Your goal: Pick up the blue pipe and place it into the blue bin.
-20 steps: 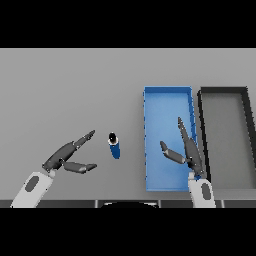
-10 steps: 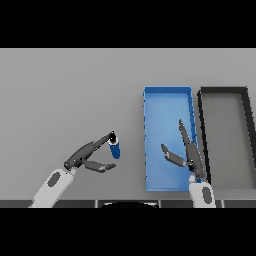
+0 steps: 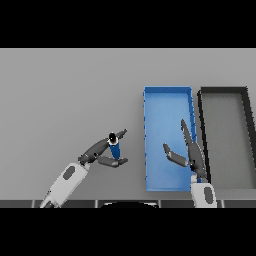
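Head view: left hand [image 3: 101, 152] reaching in from the lower left, dark fingers above and thumb below closing on the small blue pipe with a dark open end [image 3: 115, 145]. Fingers lying along the pipe's upper end, thumb curled under its lower end, but not gripping it yet. Pipe standing tilted on the flat grey table [image 3: 70, 95], just left of the blue bin and apart from it. White and grey forearm trailing back toward the lower edge.

Over to the right: right hand [image 3: 189, 152] held up over the shallow rectangular blue bin [image 3: 167, 91], fingers straight and pointing away, thumb spread out to the left, holding nothing. Hovering above the bin's right half, near its right wall.

Further out: long dark grey rectangular bin [image 3: 223, 90] lying just beside the blue one on its right, the two set parallel, long sides close together. Can't tell whether the walls touch.
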